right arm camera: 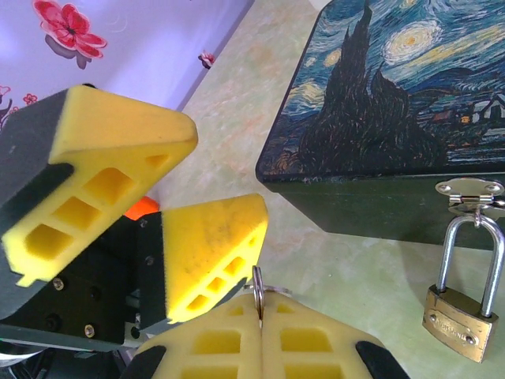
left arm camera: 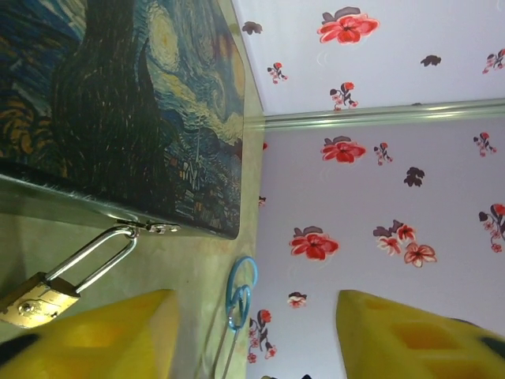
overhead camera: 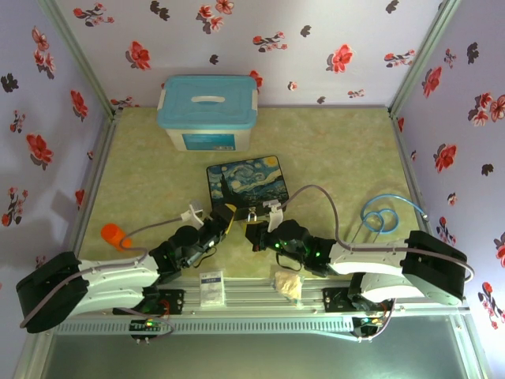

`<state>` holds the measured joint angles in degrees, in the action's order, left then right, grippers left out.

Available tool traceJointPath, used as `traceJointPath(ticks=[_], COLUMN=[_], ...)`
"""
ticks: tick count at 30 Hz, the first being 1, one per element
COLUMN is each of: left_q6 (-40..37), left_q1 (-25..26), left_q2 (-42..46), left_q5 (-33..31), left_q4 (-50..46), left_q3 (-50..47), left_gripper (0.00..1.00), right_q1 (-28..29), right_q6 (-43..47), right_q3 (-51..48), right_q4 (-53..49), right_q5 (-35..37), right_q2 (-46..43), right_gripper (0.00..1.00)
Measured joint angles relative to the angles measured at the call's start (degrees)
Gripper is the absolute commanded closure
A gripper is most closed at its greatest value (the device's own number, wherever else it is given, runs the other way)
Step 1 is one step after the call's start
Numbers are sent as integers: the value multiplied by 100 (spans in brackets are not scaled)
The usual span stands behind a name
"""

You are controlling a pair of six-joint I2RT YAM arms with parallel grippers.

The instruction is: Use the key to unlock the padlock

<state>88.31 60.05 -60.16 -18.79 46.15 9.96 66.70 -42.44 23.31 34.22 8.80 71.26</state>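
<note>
A box painted with a night sky (overhead camera: 247, 182) was set near the middle of the pale green table (overhead camera: 339, 150). Behind it, a white bin with a blue lid (overhead camera: 207, 110) was placed near the flowered back wall (overhead camera: 316, 47). An orange object (overhead camera: 112, 234) was seen at the left and a blue cable coil (overhead camera: 381, 215) at the right. A crumpled beige wrapper (overhead camera: 287, 283) and a white packet (overhead camera: 211, 288) were seen at the near edge.

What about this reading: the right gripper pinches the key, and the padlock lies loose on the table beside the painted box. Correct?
Not quite. The padlock is not loose: its shackle is hooked through the clasp of the painted box, as the right wrist view shows. The right gripper does pinch the key.
</note>
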Motion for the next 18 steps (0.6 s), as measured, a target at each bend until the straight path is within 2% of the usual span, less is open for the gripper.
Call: traceJointPath(ticks=[2, 5, 11, 18], left_q6=[42, 90, 251, 590], left_q1=[-9, -7, -7, 70], left_q2=[-26, -173, -643, -1261], left_q5=[42, 192, 496, 601], left_q4=[-2, 13, 352, 1117], left_q3=[0, 26, 199, 201], left_gripper=[17, 12, 7, 6], right_q1=[0, 2, 2, 2], right_q6=[0, 2, 2, 2], right_q3=[0, 2, 136, 356], right_q4=[24, 31, 149, 291], right_q5=[0, -2, -136, -286], right_q2=[0, 0, 227, 599], right_gripper=[100, 100, 100, 100])
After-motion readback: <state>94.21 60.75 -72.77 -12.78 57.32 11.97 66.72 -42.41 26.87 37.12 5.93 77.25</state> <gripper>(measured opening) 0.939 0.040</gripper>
